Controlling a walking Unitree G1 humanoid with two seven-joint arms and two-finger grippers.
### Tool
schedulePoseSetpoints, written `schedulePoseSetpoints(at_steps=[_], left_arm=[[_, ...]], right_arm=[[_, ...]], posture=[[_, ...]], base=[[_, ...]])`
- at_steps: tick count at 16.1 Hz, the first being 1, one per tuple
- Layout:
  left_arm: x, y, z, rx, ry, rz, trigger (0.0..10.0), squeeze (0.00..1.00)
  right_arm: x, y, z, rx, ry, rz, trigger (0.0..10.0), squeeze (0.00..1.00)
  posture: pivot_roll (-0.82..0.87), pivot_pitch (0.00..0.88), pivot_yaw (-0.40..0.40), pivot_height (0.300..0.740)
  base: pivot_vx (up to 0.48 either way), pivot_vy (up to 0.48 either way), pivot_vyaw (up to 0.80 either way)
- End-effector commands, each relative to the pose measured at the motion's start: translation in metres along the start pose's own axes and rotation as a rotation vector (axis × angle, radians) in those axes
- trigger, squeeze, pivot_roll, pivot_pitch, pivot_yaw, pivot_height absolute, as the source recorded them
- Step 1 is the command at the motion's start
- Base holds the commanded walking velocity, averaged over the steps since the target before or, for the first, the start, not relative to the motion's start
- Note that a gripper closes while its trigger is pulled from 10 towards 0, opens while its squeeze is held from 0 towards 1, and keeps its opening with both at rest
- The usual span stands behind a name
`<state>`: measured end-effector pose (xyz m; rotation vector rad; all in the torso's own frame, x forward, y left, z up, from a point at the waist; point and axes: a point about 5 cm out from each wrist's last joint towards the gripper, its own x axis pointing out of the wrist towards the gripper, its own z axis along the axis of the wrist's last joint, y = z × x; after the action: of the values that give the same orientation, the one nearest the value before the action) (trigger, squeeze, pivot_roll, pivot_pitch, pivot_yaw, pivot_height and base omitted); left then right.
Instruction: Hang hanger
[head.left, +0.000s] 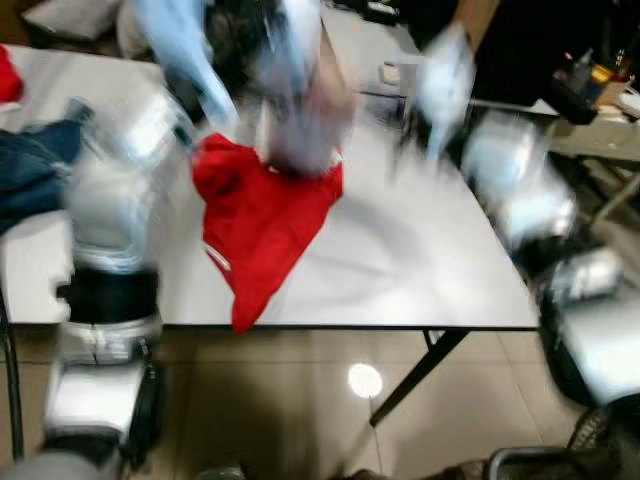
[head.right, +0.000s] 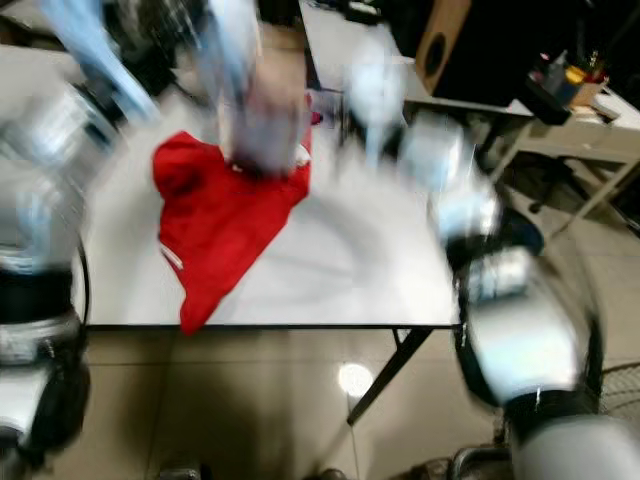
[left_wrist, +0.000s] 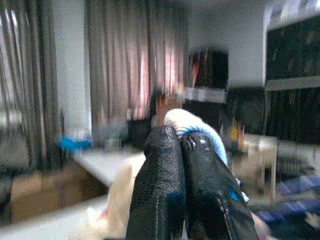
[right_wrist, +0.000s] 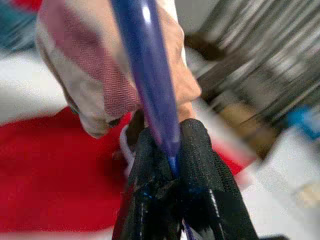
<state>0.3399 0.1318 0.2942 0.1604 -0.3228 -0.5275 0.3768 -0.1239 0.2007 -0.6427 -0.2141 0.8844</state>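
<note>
Hanger (right_wrist: 150, 85) pinched in right hand (right_wrist: 172, 150); head views blurred.

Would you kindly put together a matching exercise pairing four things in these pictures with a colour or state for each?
Things:
1. garment on the table
2. hanger
3. left gripper
4. table

Colour or state:
A. white
B. blue, clamped by the right gripper
C. red, hanging over the table's near edge
D. shut on pale cloth

Pairs: 1-C, 2-B, 3-D, 4-A
</note>
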Motion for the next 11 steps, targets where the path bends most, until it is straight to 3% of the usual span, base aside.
schedulePoseSetpoints(at_steps=[1,2,3,5,7,9,11], left_arm=[[0.0,-0.009,-0.022,0.044,0.105,0.005,10.0,0.0],[-0.009,-0.014,-0.052,0.059,0.215,0.031,10.0,0.0],[-0.017,-0.019,-0.071,0.032,0.279,0.047,10.0,0.0],[-0.019,-0.017,-0.084,0.057,0.325,0.074,10.0,0.0],[-0.01,-0.009,-0.086,0.091,0.327,0.1,10.0,0.0],[0.003,0.011,-0.082,0.19,0.33,0.13,10.0,0.0],[0.005,0.022,-0.083,0.244,0.344,0.141,10.0,0.0]], right_arm=[[-0.004,0.014,-0.006,-0.013,0.001,0.082,10.0,0.0],[-0.014,0.047,-0.023,-0.014,0.031,0.197,10.0,0.0],[-0.025,0.07,-0.032,-0.012,0.04,0.275,10.0,0.0],[-0.04,0.09,-0.033,-0.031,0.046,0.335,10.0,0.0],[-0.05,0.094,-0.019,-0.017,0.011,0.353,10.0,0.0],[-0.068,0.088,-0.001,-0.002,-0.005,0.384,10.0,0.0],[-0.08,0.086,0.007,-0.053,0.026,0.424,10.0,0.0]], posture=[[0.05,0.0,-0.098,0.74],[0.04,0.0,-0.091,0.74],[0.03,0.0,-0.086,0.74],[0.03,0.0,-0.079,0.74],[0.03,0.0,-0.077,0.74],[0.03,0.0,-0.063,0.74],[0.02,0.0,-0.058,0.74]], base=[[0.0,0.0,0.0],[0.0,0.0,0.0],[0.0,0.0,0.0],[0.0,0.0,0.0],[0.0,0.0,0.0],[0.0,0.0,0.0],[0.0,0.0,0.0]])
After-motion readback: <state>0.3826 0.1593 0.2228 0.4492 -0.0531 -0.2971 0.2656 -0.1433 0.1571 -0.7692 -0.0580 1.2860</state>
